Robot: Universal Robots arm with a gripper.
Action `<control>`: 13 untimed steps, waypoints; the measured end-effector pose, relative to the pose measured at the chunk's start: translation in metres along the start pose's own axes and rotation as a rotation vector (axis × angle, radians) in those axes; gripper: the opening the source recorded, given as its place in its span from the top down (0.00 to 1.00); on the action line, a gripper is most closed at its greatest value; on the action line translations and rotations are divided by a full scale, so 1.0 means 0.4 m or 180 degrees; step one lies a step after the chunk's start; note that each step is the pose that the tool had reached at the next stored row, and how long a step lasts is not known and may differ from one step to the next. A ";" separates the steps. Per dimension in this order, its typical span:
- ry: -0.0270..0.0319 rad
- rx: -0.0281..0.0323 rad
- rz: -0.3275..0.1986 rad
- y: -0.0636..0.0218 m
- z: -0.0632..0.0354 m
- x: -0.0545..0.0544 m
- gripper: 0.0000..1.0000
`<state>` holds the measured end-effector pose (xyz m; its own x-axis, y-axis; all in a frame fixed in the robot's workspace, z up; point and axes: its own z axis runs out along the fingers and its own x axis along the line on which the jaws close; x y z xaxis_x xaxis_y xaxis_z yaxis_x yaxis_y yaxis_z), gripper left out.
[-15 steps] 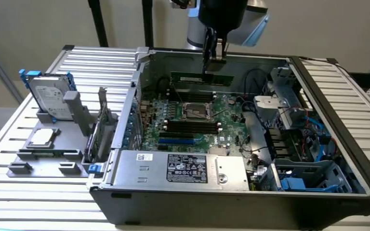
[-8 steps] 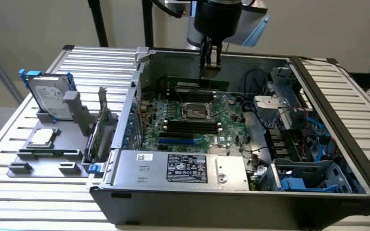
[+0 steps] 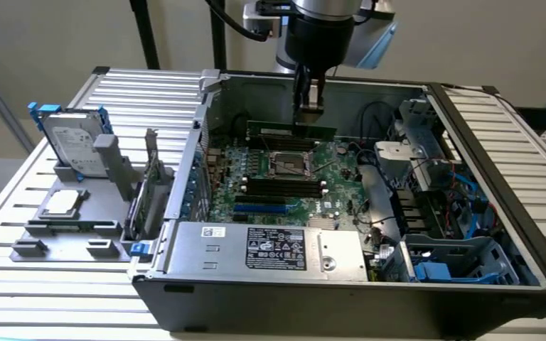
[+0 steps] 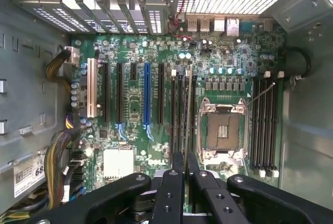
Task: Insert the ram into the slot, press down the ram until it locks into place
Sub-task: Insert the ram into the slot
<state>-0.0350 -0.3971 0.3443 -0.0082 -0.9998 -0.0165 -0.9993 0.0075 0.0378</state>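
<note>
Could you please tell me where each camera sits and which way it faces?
Exterior view: off the arm, raised, looking down into the open computer case; the arm's wrist and the gripper, shut on the ram, show.
Wrist view: on the wrist, looking down along the gripper at the motherboard.
Shared: gripper, ram, motherboard, CPU socket.

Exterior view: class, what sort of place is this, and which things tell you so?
Probably a robotics lab bench for computer assembly: an open desktop computer case lies on a slatted table, the gripper holds the ram above its motherboard, and a hard drive stands in a grey fixture.
</note>
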 end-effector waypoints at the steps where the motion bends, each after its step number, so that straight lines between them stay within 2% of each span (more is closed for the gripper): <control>1: 0.0000 0.0000 0.0000 0.000 0.005 0.000 0.87; 8: 0.0001 0.0000 -0.0022 -0.002 0.036 0.001 0.87; 13: 0.0003 -0.0002 -0.0094 -0.012 0.058 0.001 0.87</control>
<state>-0.0310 -0.3971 0.3207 0.0214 -0.9996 -0.0166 -0.9990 -0.0220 0.0378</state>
